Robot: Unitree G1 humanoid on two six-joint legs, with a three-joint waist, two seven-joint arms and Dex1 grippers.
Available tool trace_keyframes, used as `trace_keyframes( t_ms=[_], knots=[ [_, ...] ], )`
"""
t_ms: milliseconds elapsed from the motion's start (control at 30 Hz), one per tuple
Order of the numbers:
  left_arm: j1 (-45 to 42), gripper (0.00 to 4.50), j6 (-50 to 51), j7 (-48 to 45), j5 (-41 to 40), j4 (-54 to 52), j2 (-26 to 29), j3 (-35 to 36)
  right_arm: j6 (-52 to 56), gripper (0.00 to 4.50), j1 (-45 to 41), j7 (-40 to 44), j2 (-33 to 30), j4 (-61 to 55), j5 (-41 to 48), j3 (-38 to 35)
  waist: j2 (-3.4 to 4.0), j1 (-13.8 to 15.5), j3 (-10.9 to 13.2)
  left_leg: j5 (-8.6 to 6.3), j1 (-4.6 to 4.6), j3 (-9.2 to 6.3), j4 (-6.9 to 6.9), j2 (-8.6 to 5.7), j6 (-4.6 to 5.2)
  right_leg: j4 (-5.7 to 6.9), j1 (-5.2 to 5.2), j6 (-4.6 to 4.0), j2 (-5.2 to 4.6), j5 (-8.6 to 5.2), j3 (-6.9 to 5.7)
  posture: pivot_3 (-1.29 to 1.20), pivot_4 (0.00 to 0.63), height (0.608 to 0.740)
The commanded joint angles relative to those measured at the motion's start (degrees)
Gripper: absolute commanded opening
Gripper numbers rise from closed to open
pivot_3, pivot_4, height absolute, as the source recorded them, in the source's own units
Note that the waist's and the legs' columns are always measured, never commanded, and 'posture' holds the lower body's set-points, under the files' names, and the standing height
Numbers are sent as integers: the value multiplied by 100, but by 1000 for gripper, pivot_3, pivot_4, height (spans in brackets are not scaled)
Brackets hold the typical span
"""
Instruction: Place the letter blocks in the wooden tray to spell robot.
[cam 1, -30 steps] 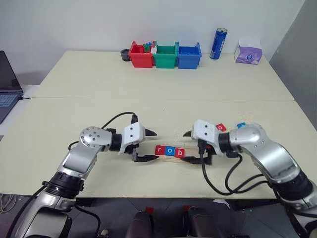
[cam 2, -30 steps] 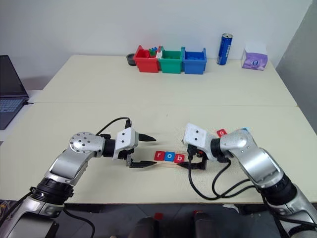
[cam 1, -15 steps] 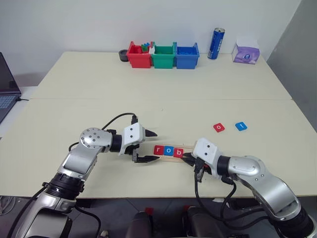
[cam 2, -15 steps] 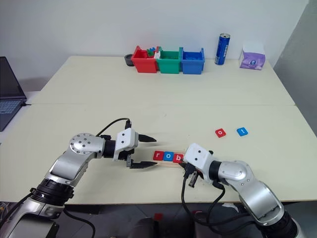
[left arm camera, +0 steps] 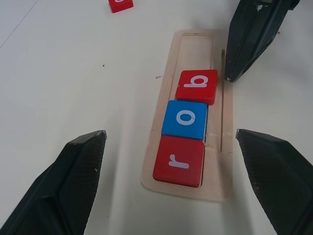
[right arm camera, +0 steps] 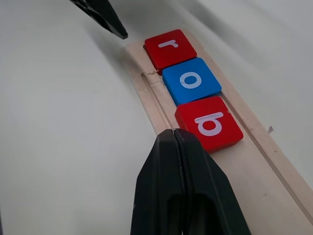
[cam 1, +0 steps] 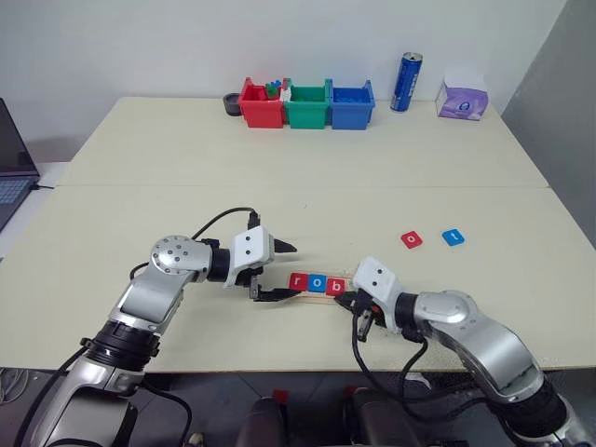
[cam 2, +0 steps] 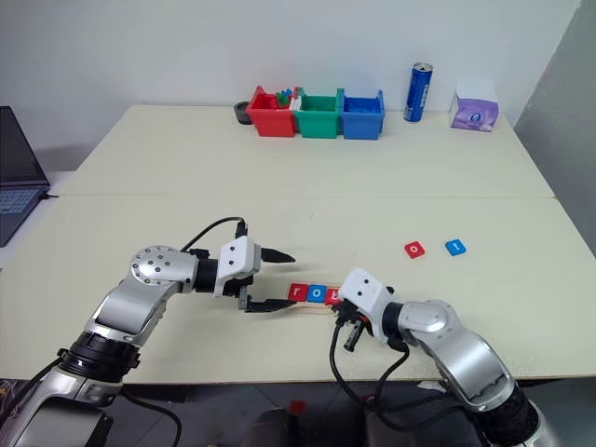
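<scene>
The wooden tray (cam 1: 321, 291) lies near the table's front edge with three letter blocks in its left end: red r (cam 1: 299, 281), blue o (cam 1: 318, 282) and red b (cam 1: 336, 285). Two more blocks lie loose to the right, a red o (cam 1: 411, 239) and a blue t (cam 1: 453, 237). My left gripper (cam 1: 282, 272) is open at the tray's left end, one finger on either side of it and nothing held. My right gripper (right arm camera: 172, 134) is shut and empty, its tip at the tray's near rim beside the b block (right arm camera: 209, 122).
Red (cam 1: 261, 104), green (cam 1: 308, 104) and blue (cam 1: 352, 104) bins stand at the table's far edge, with a blue can (cam 1: 407, 82) and a tissue box (cam 1: 463, 97) to their right. A laptop (cam 1: 7, 158) sits off the left side.
My right gripper has gone from open to shut and dropped from the tray's right end to its near rim by the b block. The left gripper has not moved.
</scene>
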Motion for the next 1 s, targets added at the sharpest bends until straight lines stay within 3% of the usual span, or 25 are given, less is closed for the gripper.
trace_keyframes(
  t_ms=[33,1000],
  knots=[
    [-64,4500,4,57,-53,-162,22,204,-60,38,-124,-56,60,3,30,20,0,0,0,0,0,0,0,0,0,0,0,0,0,0,1,0,150,740],
    [-25,4500,-77,103,-48,-126,12,171,-245,38,-383,-80,33,289,11,93,0,-2,0,0,0,1,0,0,0,0,0,0,0,0,1,0,150,740]
  ],
)
